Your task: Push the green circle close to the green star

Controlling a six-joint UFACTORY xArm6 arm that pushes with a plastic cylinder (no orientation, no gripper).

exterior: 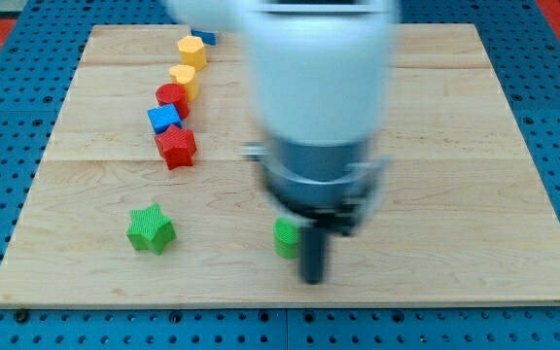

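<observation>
The green circle (285, 238) lies near the view's bottom centre, partly hidden behind my arm. The green star (151, 229) lies to its left, well apart from it. My rod comes down from the big white and grey arm body, and my tip (313, 280) rests on the board just right of and a little below the green circle, close to or touching it.
A line of blocks runs along the view's upper left: a blue block (205, 37), a yellow hexagon (192, 51), a yellow block (184, 78), a red circle (172, 98), a blue cube (163, 120), a red star (176, 147). The wooden board (455, 146) lies on a blue pegboard.
</observation>
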